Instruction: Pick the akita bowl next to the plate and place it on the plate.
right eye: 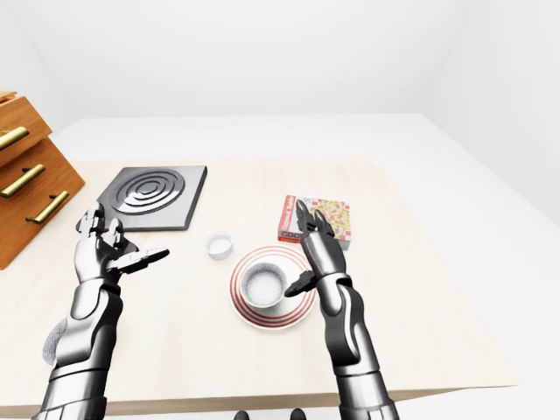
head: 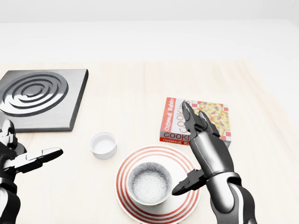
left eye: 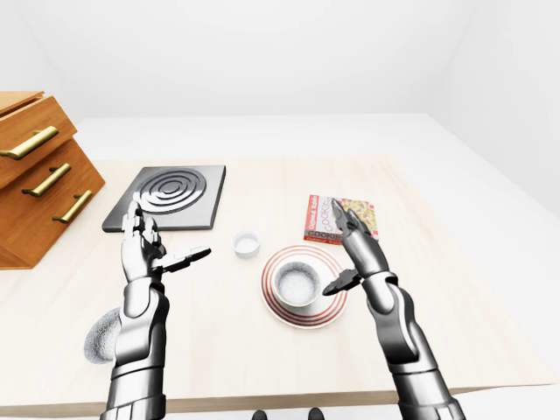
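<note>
The akita bowl (head: 149,183), speckled grey-white, stands upright in the middle of the red-ringed plate (head: 125,168) low in the head view. My right hand (head: 190,148) is open just right of the bowl. Its fingers (head: 205,128) point up over the cookie box and its thumb (head: 187,183) hangs over the plate's right rim, apart from the bowl. Nothing is in its grasp. My left hand (head: 29,148) is open at the lower left, thumb pointing right, well away from the plate.
A small white ramekin (head: 103,144) sits up-left of the plate. The oatmeal cookie box (head: 170,122) lies up-right of it. A steel burner plate (head: 39,95) is at upper left. A wooden drawer unit (left eye: 35,175) stands far left. A speckled object (left eye: 101,337) shows behind my left arm.
</note>
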